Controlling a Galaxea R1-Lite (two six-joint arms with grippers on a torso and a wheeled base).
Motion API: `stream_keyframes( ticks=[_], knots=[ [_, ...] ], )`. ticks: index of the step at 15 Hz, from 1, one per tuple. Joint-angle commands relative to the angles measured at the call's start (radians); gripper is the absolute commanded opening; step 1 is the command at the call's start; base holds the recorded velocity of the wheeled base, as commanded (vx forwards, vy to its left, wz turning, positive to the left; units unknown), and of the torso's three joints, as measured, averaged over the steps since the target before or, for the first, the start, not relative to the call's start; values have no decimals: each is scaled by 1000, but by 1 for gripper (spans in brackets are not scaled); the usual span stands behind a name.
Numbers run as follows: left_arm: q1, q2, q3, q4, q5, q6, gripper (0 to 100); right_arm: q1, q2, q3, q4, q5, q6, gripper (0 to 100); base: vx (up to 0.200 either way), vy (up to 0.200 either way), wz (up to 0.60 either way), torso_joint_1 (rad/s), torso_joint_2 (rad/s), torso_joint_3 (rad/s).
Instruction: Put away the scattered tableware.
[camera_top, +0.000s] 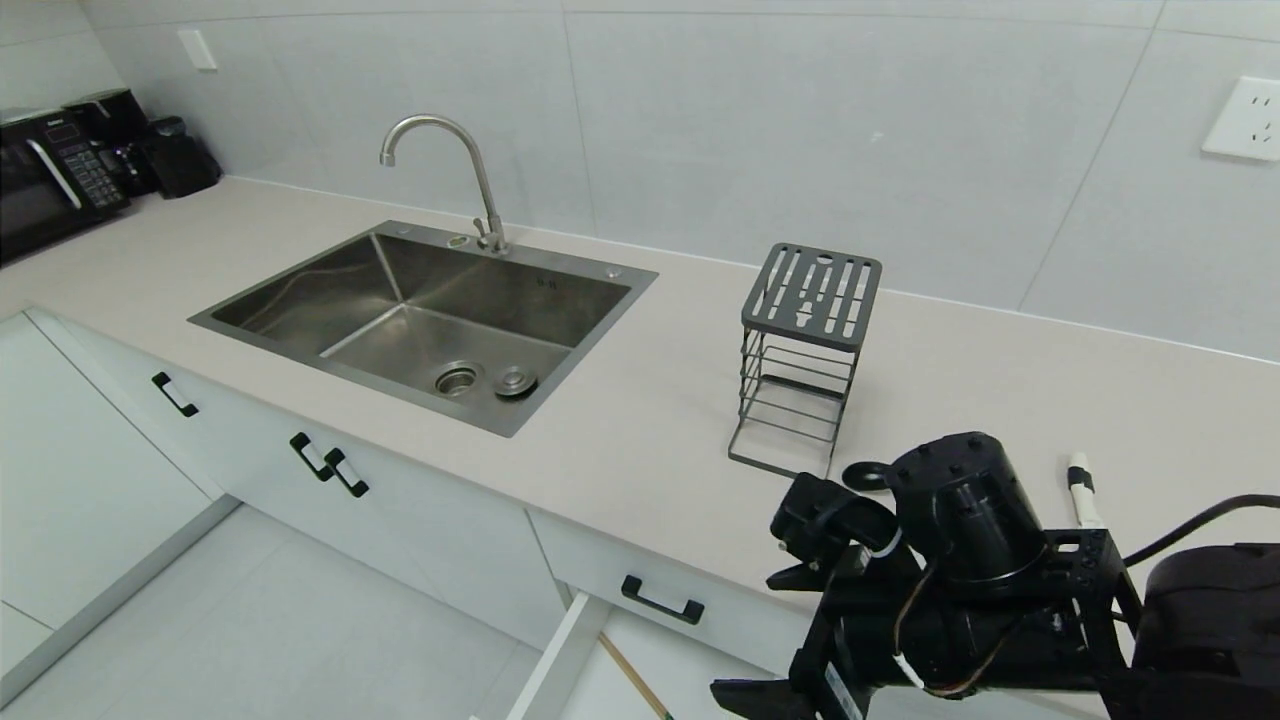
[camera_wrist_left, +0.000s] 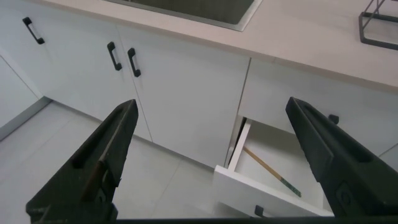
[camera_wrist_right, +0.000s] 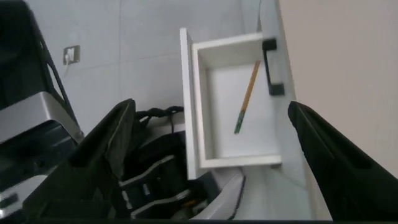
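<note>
Both hands hang spread wide and empty: the left gripper (camera_wrist_left: 211, 106) out in front of the cabinets, the right gripper (camera_wrist_right: 210, 106) above the open drawer (camera_wrist_right: 189, 99), where one wooden chopstick (camera_wrist_right: 247, 98) with a green tip lies on the white floor. That piece looks put away, I'd say. Up on the countertop (camera_top: 650, 420), though, a white utensil with a black band (camera_top: 1080, 488) lies near the wire rack (camera_top: 805, 360), so it is left to fetch, and the drawer left to shut.
</note>
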Motion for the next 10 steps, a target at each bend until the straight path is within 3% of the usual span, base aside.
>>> stream_keyframes(
  ticks=[1,5,10],
  knots=[
    [0,0,0,-1,0,0,100,-28,-38,54,-4,-56,19,100,0,0,0,0,0,0],
    [0,0,0,-1,0,0,100,-53,-66,86,-24,-179,21,100,0,0,0,0,0,0],
    [0,0,0,-1,0,0,100,-112,-67,85,-48,-205,16,100,0,0,0,0,0,0]
  ],
)
